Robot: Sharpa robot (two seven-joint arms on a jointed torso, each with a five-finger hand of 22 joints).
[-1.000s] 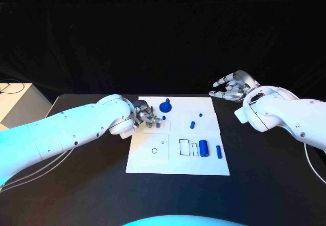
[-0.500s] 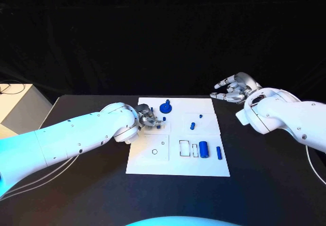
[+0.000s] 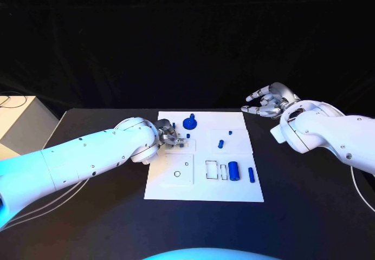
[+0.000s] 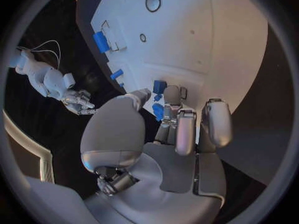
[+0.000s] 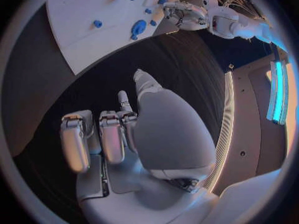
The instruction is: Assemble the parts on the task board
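The white task board [image 3: 168,187] lies mid-table. My left hand [image 3: 170,135] hovers over its back left part, and the left wrist view shows a small blue part [image 4: 158,110] between thumb and fingers, not yet gripped. Another small blue part [image 3: 188,135] lies just beside the fingertips. A round blue part with a knob [image 3: 190,123] stands behind it. A short peg [image 3: 221,144], a tiny piece [image 3: 231,132], a thick cylinder [image 3: 233,170] and a thin rod [image 3: 251,174] lie on the board's right half. My right hand [image 3: 270,100] is raised beyond the board's back right corner, fingers loosely bent and apart, holding nothing.
Rectangular slots [image 3: 212,169] and a round hole [image 3: 177,174] mark the board's front half. A white box [image 3: 19,116] stands off the table's left edge. Black table [image 3: 102,216] surrounds the board.
My left arm has rolled slightly and its hand has come down a little over the board's left part by the small blue part. The right hand has barely moved.
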